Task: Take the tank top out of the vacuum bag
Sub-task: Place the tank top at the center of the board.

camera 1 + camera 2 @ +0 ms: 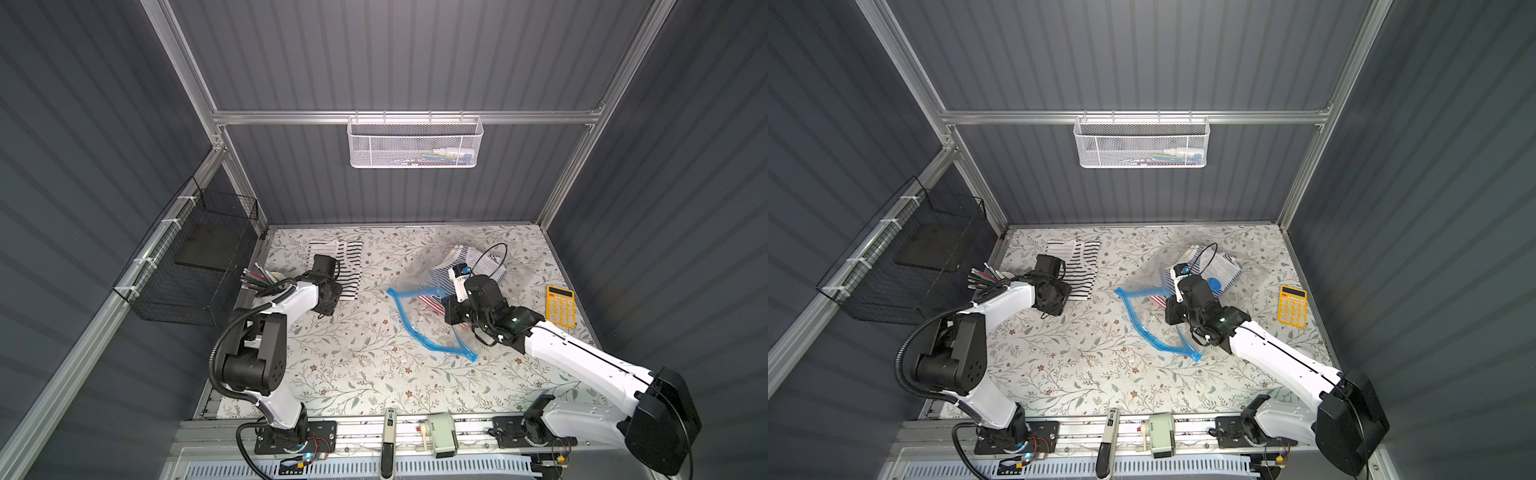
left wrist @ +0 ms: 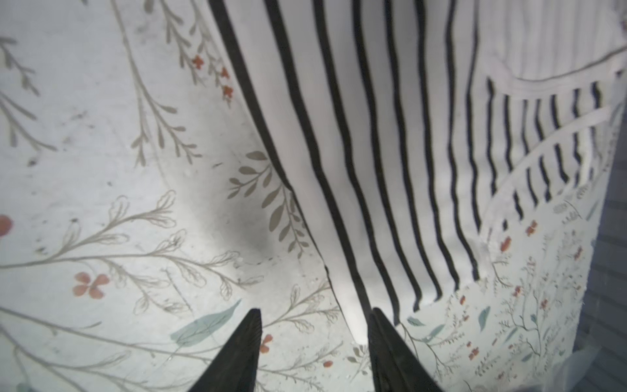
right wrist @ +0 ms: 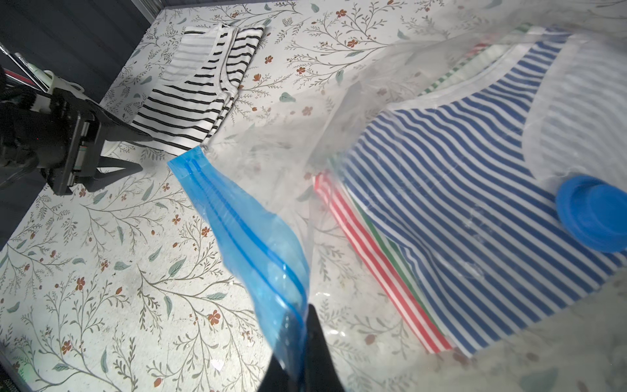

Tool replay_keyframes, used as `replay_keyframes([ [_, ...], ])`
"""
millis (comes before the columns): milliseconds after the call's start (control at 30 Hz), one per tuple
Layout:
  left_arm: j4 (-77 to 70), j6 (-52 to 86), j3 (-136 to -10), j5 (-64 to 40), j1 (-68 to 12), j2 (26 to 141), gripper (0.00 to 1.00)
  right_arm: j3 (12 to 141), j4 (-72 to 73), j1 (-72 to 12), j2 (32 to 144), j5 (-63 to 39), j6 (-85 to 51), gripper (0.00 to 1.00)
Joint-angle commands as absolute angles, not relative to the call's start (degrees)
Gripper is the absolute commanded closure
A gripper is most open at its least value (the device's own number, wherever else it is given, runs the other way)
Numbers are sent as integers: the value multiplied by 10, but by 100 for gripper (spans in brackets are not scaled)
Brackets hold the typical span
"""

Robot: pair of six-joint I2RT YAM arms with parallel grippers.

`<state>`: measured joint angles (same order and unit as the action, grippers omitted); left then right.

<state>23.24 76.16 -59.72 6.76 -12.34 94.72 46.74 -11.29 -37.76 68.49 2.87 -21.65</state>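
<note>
The black-striped tank top (image 1: 337,266) lies flat on the worktop (image 1: 353,365), outside the vacuum bag (image 1: 422,268) and well apart from its mouth. My left hand (image 2: 314,322) is released, jaws apart over the top's corner, gripping nothing. My right hand (image 3: 307,342) is clenched on the bag's blue zip strip (image 3: 251,237), holding it raised, I judge, to keep the mouth gaping. Inside lie a blue-striped top (image 3: 441,190) with red- and green-striped ones beneath, the valve cap (image 3: 590,213) above them.

Right fingers (image 3: 320,353) partly hidden behind vacuum bag (image 3: 251,230); valve cap (image 3: 592,212) cut off at edge.
</note>
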Motion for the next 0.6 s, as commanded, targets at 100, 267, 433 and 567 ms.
replay_keyframes([
  [100, 281, 624, -671, 111, -125, 947, 47, 473, -124, -376, 660, 35, -228, 100],
  [267, 280, 576, -717, 103, -123, 1021, 46, 472, -125, -376, 658, 34, -232, 100],
  [433, 234, 570, -727, 83, -124, 1072, 46, 474, -132, -376, 655, 38, -230, 100],
  [567, 223, 565, -742, 50, -127, 1102, 46, 470, -133, -376, 652, 41, -230, 100],
])
